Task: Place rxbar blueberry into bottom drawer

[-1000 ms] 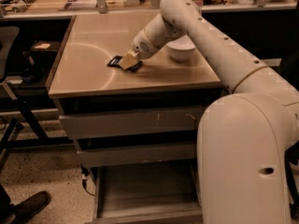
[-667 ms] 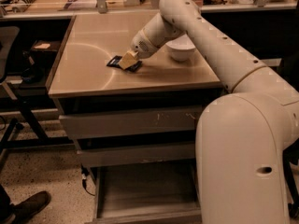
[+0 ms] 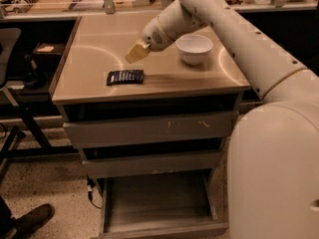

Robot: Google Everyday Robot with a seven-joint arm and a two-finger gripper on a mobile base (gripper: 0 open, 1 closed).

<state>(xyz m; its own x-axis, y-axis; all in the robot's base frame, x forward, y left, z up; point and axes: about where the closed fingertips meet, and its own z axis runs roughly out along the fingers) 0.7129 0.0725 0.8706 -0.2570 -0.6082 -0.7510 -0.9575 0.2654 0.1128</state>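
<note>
Toward the front left of the bench (image 3: 89, 59), the bar (image 3: 125, 77) is lying flat and untouched. It is looking light, thin and slick-wrapped, so pinching it across its short width near the middle seems best. Just above and right of it the gripper (image 3: 135, 53) is hovering, carrying nothing, though how wide it is set I cannot tell, while the drawer (image 3: 157, 203) is standing open below.

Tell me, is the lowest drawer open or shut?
Open: the bottom drawer is pulled out, its inside showing. The gripper hovers near the rxbar blueberry.
</note>
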